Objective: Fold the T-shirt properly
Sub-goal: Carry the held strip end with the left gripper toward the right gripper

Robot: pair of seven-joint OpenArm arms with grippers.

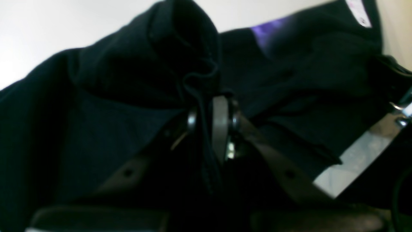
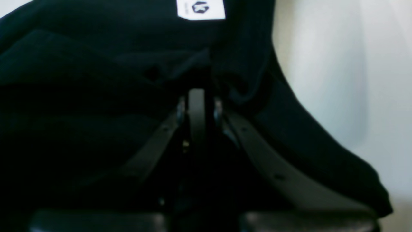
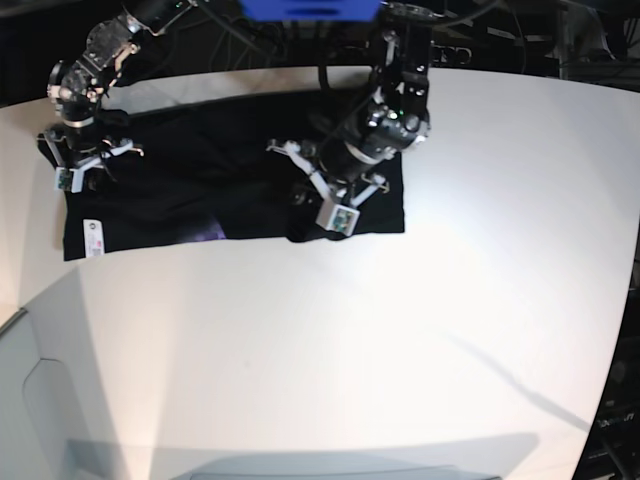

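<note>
The black T-shirt [image 3: 200, 170] lies spread across the back of the white table [image 3: 350, 340], its white label [image 3: 92, 236] at the front left corner. My left gripper [image 1: 209, 120] is shut on a bunched fold of the T-shirt [image 1: 112, 106], with a purple print [image 1: 268, 32] just beyond it. That arm [image 3: 385, 125] stands over the shirt's right part. My right gripper [image 2: 197, 106] is shut on the T-shirt's [image 2: 80, 80] cloth near a white label [image 2: 201, 9]. Its arm [image 3: 80, 110] is at the shirt's left edge.
Dark equipment and cables [image 3: 520, 40] run along the table's back edge, with a blue object [image 3: 310, 8] at the top middle. The wide white surface reaches toward the front and right. A seam in the surface [image 3: 30, 300] shows at the left.
</note>
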